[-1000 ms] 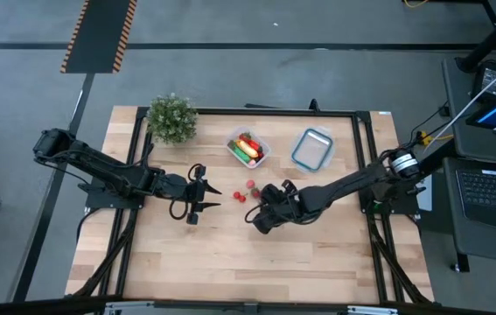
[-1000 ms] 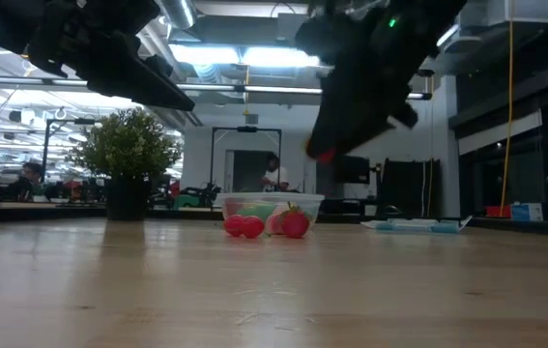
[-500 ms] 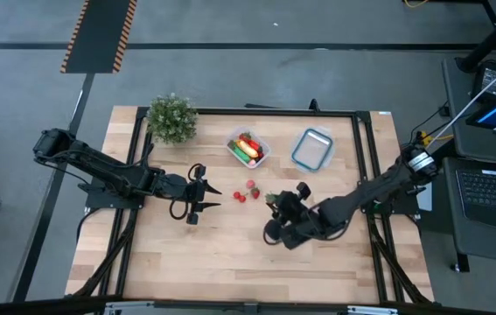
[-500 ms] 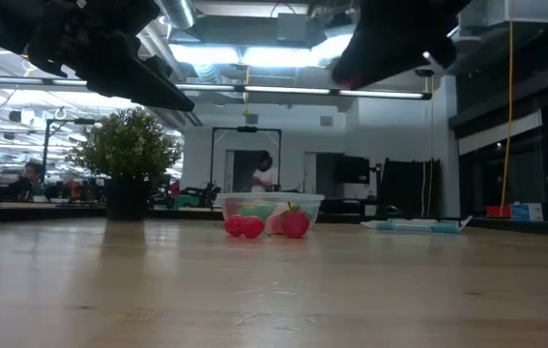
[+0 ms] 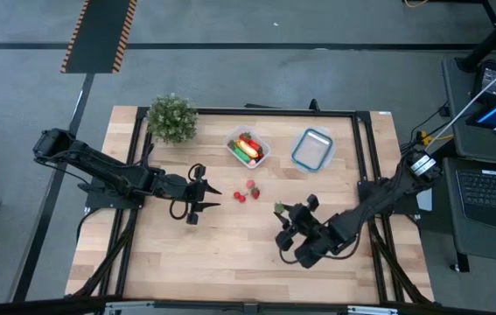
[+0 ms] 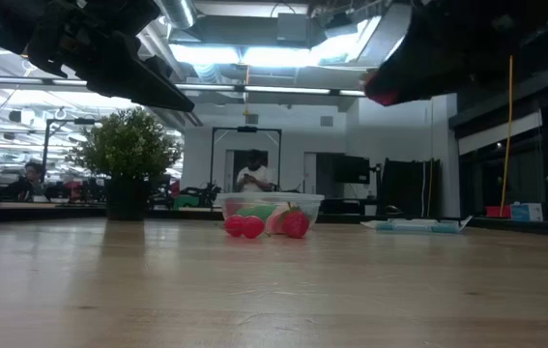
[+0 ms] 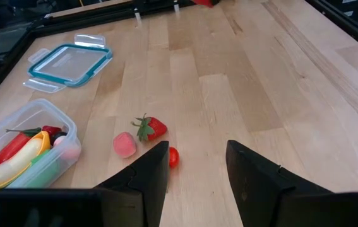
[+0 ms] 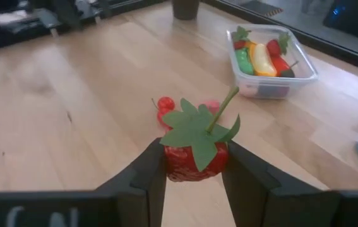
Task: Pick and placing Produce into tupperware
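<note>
right gripper (image 8: 193, 165) clamped on strawberry (image 8: 196, 150), leaf up; tupperware (image 5: 248, 147) lies at 11 o'clock. left gripper (image 7: 196, 165) fingers apart, empty.

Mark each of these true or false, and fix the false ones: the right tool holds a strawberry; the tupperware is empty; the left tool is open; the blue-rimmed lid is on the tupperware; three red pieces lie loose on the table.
1. The right tool holds a strawberry. True: its fingers clamp the red fruit with the leafy top.
2. The tupperware is empty. False: it already holds a banana, a green piece and red pieces.
3. The left tool is open. True: nothing sits between its fingers.
4. The blue-rimmed lid is on the tupperware. False: it lies on the table beside it.
5. Three red pieces lie loose on the table. True.
</note>
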Available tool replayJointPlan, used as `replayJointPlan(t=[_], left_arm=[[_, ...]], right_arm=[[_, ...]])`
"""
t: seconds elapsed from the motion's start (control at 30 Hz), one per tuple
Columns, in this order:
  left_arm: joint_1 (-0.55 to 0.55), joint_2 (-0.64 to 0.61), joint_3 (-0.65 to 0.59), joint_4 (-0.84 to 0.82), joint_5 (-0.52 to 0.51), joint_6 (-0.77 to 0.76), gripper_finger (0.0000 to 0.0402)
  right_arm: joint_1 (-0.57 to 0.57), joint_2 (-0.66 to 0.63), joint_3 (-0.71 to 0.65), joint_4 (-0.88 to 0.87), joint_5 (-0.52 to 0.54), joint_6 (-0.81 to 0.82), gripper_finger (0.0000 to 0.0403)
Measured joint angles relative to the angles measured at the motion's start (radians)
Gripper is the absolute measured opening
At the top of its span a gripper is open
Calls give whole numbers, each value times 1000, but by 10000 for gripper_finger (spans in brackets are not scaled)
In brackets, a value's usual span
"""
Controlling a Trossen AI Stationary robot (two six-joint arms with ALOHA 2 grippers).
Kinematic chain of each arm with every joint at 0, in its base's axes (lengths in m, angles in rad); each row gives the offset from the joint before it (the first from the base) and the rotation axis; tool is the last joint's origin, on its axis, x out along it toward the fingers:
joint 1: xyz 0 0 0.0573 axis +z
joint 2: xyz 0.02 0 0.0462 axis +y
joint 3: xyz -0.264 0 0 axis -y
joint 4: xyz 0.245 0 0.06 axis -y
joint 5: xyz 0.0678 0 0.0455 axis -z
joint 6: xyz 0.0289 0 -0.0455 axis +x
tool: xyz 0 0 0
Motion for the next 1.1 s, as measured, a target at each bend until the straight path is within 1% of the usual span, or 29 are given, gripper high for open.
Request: replayJointPlan(t=[0.17, 0.33, 0.43, 0.57, 0.7, 0.8, 0.93, 1.1], left_arm=[[0, 0, 0, 0, 0, 0, 151], [0, 0, 0, 0, 0, -1, 151], [0, 0, 0, 0, 0, -1, 151], [0, 0, 0, 0, 0, -1, 151], [0, 0, 0, 0, 0, -2, 151], [0, 0, 0, 0, 0, -2, 151], [0, 0, 0, 0, 0, -5, 151], [0, 0, 0, 0, 0, -6, 151]], right_arm=[[7, 0, -62, 116, 2, -56, 128], [7, 0, -140, 239, 2, -61, 128], [6, -1, -200, 374, 2, -85, 128], [-5, -1, -287, 650, -5, -226, 128], [-43, -1, -370, 939, -69, -416, 128], [-82, -2, -424, 1113, -138, -535, 128], [-143, -2, -488, 1287, -260, -636, 128], [-208, -2, -540, 1411, -416, -716, 128]])
